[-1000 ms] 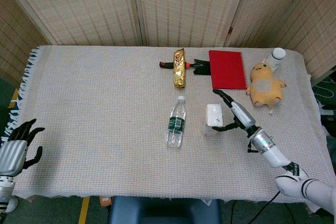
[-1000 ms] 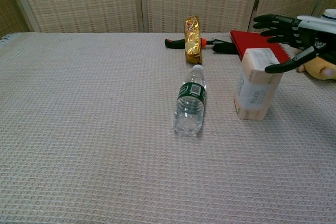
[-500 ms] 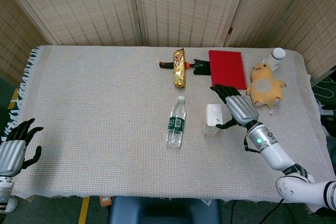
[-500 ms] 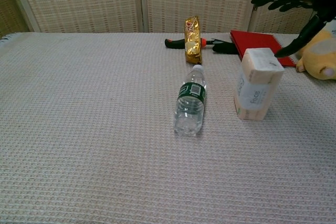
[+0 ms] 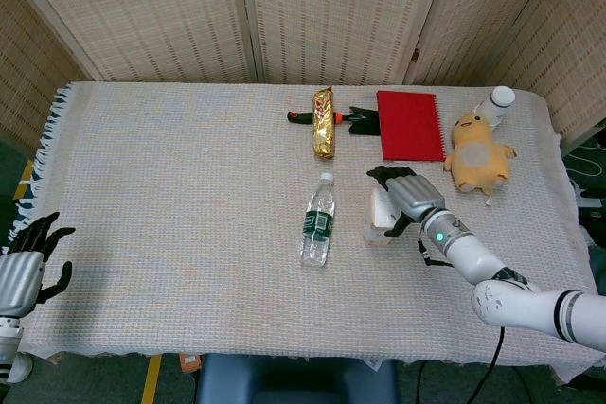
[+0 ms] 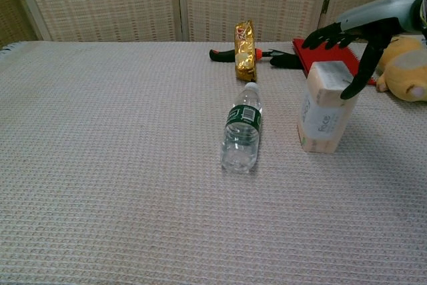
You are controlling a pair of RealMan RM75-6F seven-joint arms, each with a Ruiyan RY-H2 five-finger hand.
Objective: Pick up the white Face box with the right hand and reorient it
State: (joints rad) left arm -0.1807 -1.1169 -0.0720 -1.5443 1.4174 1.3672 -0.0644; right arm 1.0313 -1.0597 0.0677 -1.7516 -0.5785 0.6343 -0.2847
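**Right robot hand over the Face box**

I see the white Face box (image 6: 325,108) upright on the desk (image 5: 170,186), pale and wrapped (lettering on its side). My right robot hand (image 6: 350,35) hovers spread above it. A water bottle (image 6: 243,129) lies just left; red notebook (image 5: 409,124) behind.

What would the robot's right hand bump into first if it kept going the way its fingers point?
Probably the white Face box. The right hand hovers just over its top, fingers pointing across it toward the water bottle beyond. Depth is hard to judge.
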